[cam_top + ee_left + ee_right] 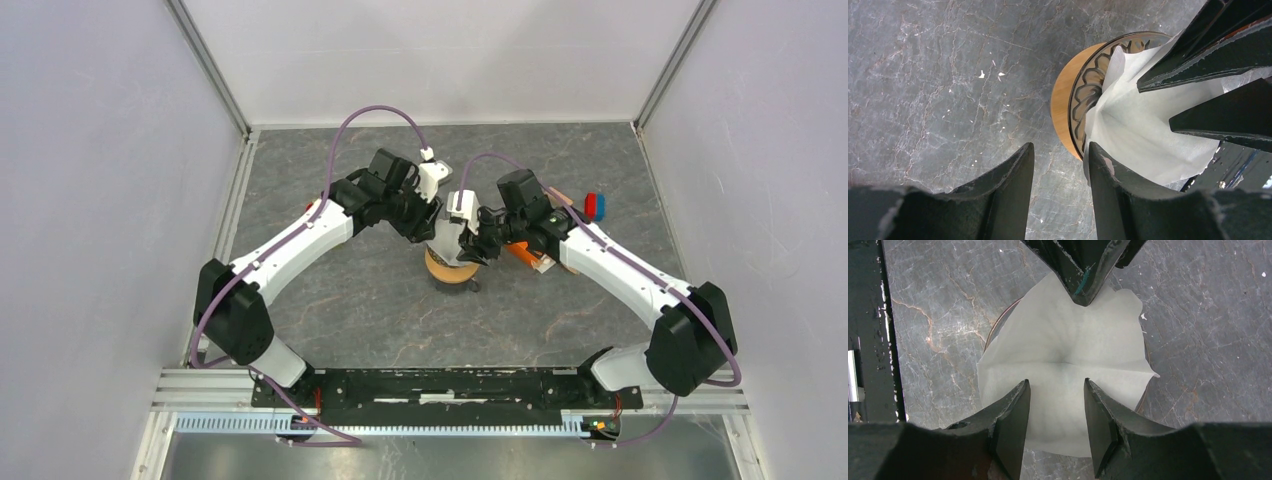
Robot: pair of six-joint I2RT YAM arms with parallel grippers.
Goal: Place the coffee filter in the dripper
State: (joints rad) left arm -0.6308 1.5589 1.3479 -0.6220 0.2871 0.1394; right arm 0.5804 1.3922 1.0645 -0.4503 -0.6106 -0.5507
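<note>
Where my two arms meet at mid-table, the left gripper [1060,172] stands half open, table [923,100] showing between its jaws, one finger at the rim of the coffee filter [1148,130]. The filter is spread over the dripper [1082,95]. The right gripper [1057,407], half open, is poised over the paper.

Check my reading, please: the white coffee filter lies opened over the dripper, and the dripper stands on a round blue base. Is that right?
Not quite: the base is not blue. The left wrist view shows that the round base under the dripper is tan, like wood. The rest holds: the white coffee filter lies opened over the dripper.
</note>
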